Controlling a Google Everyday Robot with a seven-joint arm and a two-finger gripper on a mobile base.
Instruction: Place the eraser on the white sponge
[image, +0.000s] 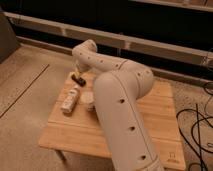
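Gripper (76, 77) hovers at the far left corner of the table (150, 125); its hold cannot be told. The eraser (78, 81) probably lies just beneath. Step: pick-up. Next: move down and close on the eraser, then locate the white sponge, unidentified here.

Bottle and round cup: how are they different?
The bottle is long and lies on its side; the round cup is short and upright. The bottle is nearer the table's left edge as pictured; the cup is beside the arm. Both are pale. The end effector is beyond the bottle, at the far corner.
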